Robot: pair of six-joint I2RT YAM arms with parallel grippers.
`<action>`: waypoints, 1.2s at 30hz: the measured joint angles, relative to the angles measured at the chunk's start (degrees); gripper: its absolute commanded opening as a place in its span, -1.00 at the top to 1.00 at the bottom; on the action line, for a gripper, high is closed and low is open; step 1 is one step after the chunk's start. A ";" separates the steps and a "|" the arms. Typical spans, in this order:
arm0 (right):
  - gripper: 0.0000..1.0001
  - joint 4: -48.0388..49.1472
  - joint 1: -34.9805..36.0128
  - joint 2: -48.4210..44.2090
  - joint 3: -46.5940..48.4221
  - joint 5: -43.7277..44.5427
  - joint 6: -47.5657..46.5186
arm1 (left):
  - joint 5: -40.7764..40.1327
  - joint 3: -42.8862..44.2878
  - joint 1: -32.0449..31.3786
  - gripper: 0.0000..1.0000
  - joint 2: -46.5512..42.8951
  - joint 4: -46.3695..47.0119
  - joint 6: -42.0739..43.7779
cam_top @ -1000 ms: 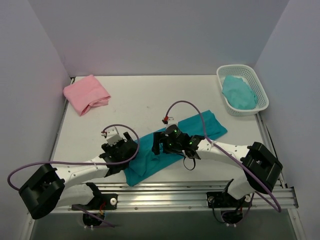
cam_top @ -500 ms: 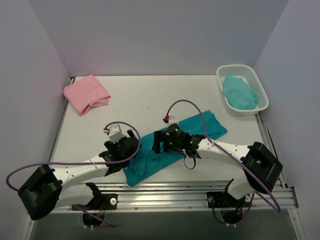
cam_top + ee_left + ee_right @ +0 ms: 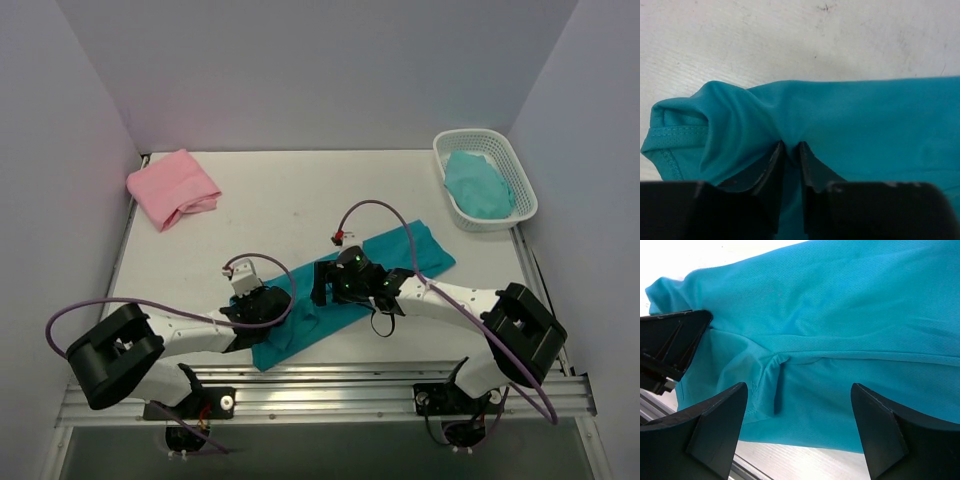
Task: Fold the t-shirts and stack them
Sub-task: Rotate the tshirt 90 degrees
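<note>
The left gripper pinches a thin ridge of the teal t-shirt, which lies by the near edge of the table; the right gripper stands open above it. So small a pinch may slip out when lifted. The surface is white and scuffed, with pale walls around and the pink t-shirt folded at far left.

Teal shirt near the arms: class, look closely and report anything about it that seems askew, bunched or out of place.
The teal t-shirt lies slantwise as a long strip, not square to the edge of the table. Its near-left end is puckered into a raised ridge, pinched by the left gripper. Nothing looks torn.
</note>
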 measured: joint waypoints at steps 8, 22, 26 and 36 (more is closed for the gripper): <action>-0.59 -0.55 -1.46 -0.48 0.00 -0.09 -0.92 | 4.28 0.98 7.80 0.95 8.22 14.69 2.64; -0.59 -2.45 -4.94 -0.50 1.36 -0.42 -3.04 | 26.88 39.36 27.45 0.95 33.35 9.57 20.87; -0.60 -3.78 -7.37 -1.20 1.44 -0.70 -3.89 | 34.16 56.72 32.57 0.95 45.35 6.84 22.32; -0.60 -5.25 -12.70 -3.74 1.51 -1.66 -5.51 | 49.57 117.81 38.86 -0.88 82.99 -7.10 24.39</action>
